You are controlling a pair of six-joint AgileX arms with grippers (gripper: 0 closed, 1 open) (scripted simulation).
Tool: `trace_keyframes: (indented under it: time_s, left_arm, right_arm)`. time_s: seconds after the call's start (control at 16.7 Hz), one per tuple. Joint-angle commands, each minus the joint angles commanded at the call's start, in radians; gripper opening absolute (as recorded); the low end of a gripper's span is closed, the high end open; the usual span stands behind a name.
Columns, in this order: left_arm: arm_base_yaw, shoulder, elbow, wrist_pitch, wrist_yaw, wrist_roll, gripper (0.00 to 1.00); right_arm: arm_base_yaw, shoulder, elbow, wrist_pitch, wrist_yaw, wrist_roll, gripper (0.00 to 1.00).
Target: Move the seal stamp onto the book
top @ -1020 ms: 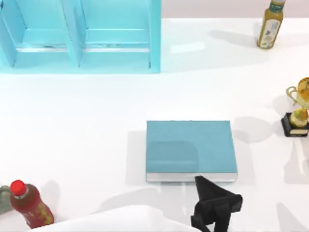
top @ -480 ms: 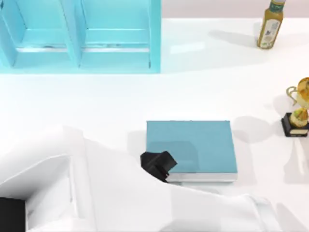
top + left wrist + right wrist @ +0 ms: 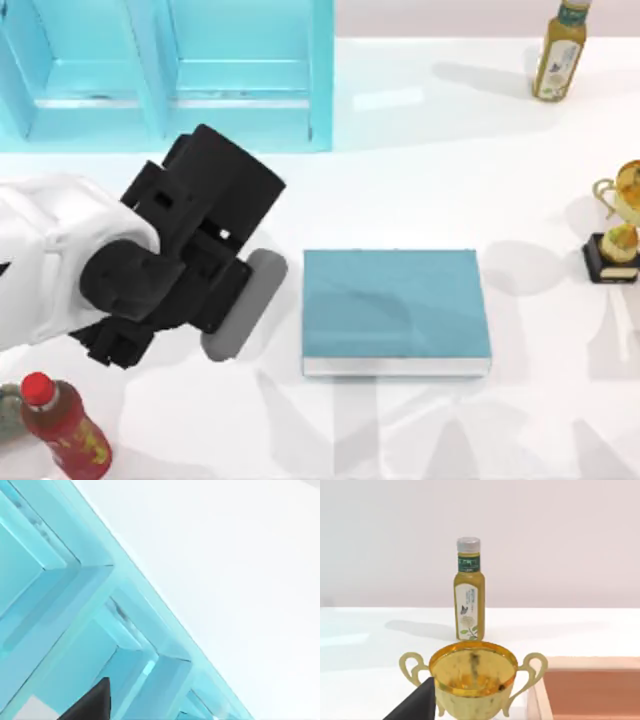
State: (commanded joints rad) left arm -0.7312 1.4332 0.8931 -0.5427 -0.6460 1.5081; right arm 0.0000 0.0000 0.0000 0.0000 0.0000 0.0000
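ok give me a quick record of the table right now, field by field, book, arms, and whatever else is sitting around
book: teal book flat on the table, cover bare
left gripper: left of the book
shelf: light blue shelf, far left
red bottle: near left corner
yellow bottle: far right
trophy: gold trophy, right edge

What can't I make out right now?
Top view: the left gripper, left of the book, hides the table beneath it.
Top view: the right edge cuts the gold trophy; the left edge cuts a greyish object beside the red bottle.
Right wrist view: the bottom edge cuts off the trophy's base.
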Motion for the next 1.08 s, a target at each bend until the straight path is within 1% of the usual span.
trace_keyframes:
  time_s: [0.18, 0.3, 0.48, 0.6, 0.72, 0.84, 0.96, 1.08]
  left_arm:
    - [0.231, -0.337, -0.205, 0.238, 0.180, -0.381, 1.00]
    - [0.363, -0.572, -0.341, 0.354, 0.289, -0.632, 1.00]
    - [0.520, -0.903, -0.537, 0.465, 0.430, -0.976, 1.00]
    - [0.600, -1.092, -0.655, 0.507, 0.506, -1.165, 1.00]
    - [0.661, -1.241, -0.756, 0.532, 0.568, -1.314, 1.00]
    - [0.702, -1.347, -0.831, 0.544, 0.612, -1.421, 1.00]
    - [0.725, -1.411, -0.877, 0.545, 0.637, -1.485, 1.00]
    - [0.731, -1.433, -0.893, 0.543, 0.646, -1.508, 1.00]
  right_arm:
    - [0.000, 0.000, 0.000, 0.000, 0.000, 0.000, 1.00]
    - [0.000, 0.000, 0.000, 0.000, 0.000, 0.000, 1.00]
    - [0.000, 0.000, 0.000, 0.000, 0.000, 0.000, 1.00]
    - [0.000, 0.000, 0.000, 0.000, 0.000, 0.000, 1.00]
    - [0.000, 0.000, 0.000, 0.000, 0.000, 0.000, 1.00]
    - [0.000, 0.000, 0.000, 0.000, 0.000, 0.000, 1.00]
    - [0.000, 0.000, 0.000, 0.000, 0.000, 0.000, 1.00]
    - [0.000, 0.000, 0.000, 0.000, 0.000, 0.000, 1.00]
